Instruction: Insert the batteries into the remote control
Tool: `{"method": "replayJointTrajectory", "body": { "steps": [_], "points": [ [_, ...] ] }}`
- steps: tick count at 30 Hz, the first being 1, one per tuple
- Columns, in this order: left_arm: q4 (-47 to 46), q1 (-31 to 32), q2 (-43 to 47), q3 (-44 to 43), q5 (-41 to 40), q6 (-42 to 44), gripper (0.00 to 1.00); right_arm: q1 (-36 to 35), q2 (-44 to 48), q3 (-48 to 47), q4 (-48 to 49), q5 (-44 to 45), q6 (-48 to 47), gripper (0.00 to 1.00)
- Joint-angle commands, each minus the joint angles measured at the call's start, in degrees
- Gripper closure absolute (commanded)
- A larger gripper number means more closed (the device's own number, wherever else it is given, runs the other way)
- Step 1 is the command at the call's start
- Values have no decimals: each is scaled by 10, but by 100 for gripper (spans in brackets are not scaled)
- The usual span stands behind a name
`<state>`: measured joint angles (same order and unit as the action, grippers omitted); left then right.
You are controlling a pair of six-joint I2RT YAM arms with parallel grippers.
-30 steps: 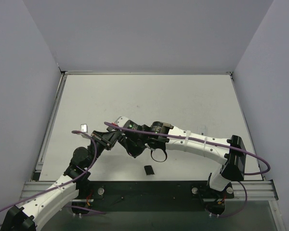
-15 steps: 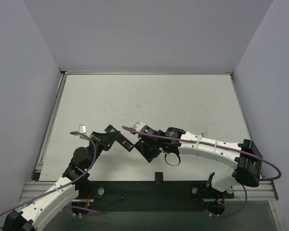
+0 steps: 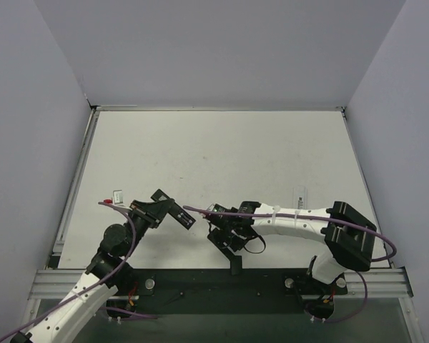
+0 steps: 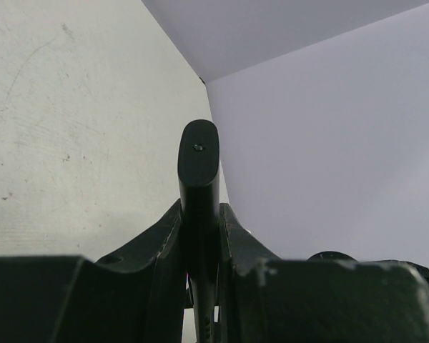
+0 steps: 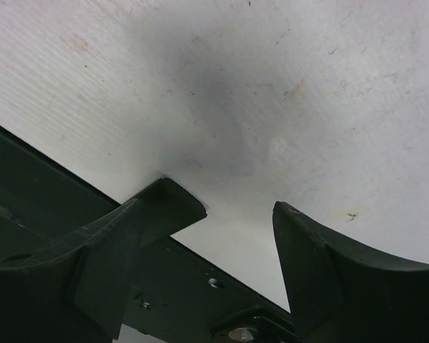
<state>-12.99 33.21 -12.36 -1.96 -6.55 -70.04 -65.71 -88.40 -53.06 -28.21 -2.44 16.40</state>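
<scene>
Over the table (image 3: 222, 150), your left gripper (image 4: 200, 239) is clamping the remote control (image 4: 199, 161), which is jutting past its fingertips; your right gripper (image 5: 236, 211) is hanging spread and empty. The batteries are not showing. Pressing one in risks levering that narrow grip loose.

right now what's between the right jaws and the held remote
Bare table up to the remote, in the top view; the right arm's purple cable runs alongside.

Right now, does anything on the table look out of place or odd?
Yes. A small black piece lies at the near edge of the table, partly over the dark rail, close to the open right gripper. There it could slip off the white surface.
</scene>
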Motion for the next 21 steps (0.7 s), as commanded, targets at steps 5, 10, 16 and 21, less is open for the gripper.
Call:
{"method": "replayJointTrajectory", "body": {
  "steps": [5, 10, 16, 21],
  "points": [
    [152, -3, 88, -59, -42, 59, 100, -18, -34, -15, -39, -21, 176, 32],
    [204, -3, 121, -88, -56, 76, 100, -41, -57, -8, -43, -9, 232, 33],
    [239, -3, 144, -105, -55, 76, 100, -43, -59, 18, -47, -2, 278, 39],
    [249, -3, 153, -105, -53, 76, 100, -47, -87, 15, -47, 4, 277, 51]
  ]
}}
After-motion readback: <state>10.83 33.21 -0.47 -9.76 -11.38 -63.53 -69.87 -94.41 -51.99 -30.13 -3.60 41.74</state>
